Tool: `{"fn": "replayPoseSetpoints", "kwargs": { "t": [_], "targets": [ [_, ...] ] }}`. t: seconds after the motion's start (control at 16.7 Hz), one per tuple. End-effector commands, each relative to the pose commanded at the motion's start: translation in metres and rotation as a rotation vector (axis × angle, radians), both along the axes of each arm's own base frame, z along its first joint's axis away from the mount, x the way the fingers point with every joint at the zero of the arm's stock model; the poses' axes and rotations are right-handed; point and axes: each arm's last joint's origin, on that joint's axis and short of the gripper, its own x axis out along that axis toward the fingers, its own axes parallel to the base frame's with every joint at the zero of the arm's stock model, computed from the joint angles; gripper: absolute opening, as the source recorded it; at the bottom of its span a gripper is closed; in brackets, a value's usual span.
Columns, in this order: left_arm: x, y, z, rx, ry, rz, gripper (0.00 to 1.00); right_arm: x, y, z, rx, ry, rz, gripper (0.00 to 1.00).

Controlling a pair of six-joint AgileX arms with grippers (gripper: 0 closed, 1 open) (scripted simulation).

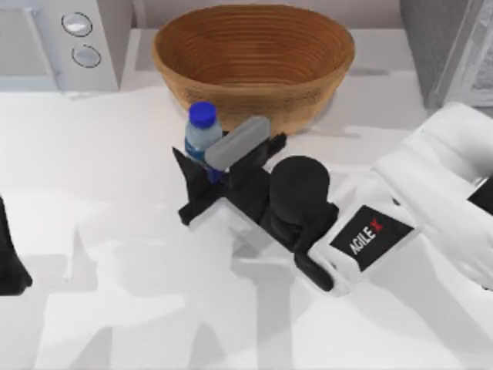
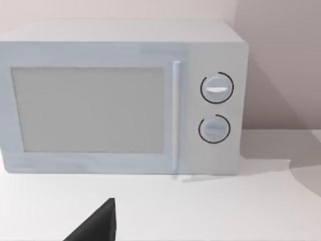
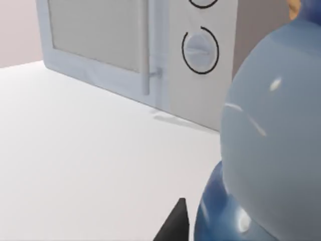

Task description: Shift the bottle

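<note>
The bottle (image 1: 202,127), small and clear with a blue cap and blue label, stands upright just in front of the wicker basket (image 1: 254,58). My right gripper (image 1: 205,160) reaches in from the right and is shut on the bottle's body below the cap. In the right wrist view the bottle (image 3: 271,150) looms very close, with one dark fingertip (image 3: 174,226) right against its side. My left gripper (image 1: 9,266) is parked at the table's left edge, far from the bottle.
A white microwave (image 1: 65,38) with two dials stands at the back left, also facing the left wrist camera as the microwave (image 2: 120,98). The wicker basket sits at the back centre. The white tabletop (image 1: 115,308) lies open at the front and left.
</note>
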Motion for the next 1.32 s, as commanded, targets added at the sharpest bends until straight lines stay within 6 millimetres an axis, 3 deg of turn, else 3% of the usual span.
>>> {"fn": "replayPoseSetpoints", "kwargs": {
  "t": [0.18,0.24,0.84,0.96,1.08,1.32],
  "targets": [
    [0.000,0.000,0.000,0.000,0.000,0.000,1.00,0.000,0.000,0.000,0.000,0.000,0.000,0.02],
    [0.000,0.000,0.000,0.000,0.000,0.000,1.00,0.000,0.000,0.000,0.000,0.000,0.000,0.00],
    [0.000,0.000,0.000,0.000,0.000,0.000,1.00,0.003,-0.006,0.001,0.003,-0.001,-0.001,0.00],
    [0.000,0.000,0.000,0.000,0.000,0.000,1.00,0.011,-0.028,0.003,0.008,-0.008,-0.001,0.00],
    [0.000,0.000,0.000,0.000,0.000,0.000,1.00,0.022,-0.066,0.005,0.010,-0.011,0.000,0.00],
    [0.000,0.000,0.000,0.000,0.000,0.000,1.00,0.030,-0.176,0.012,0.007,-0.007,-0.002,0.00]
  ]
}}
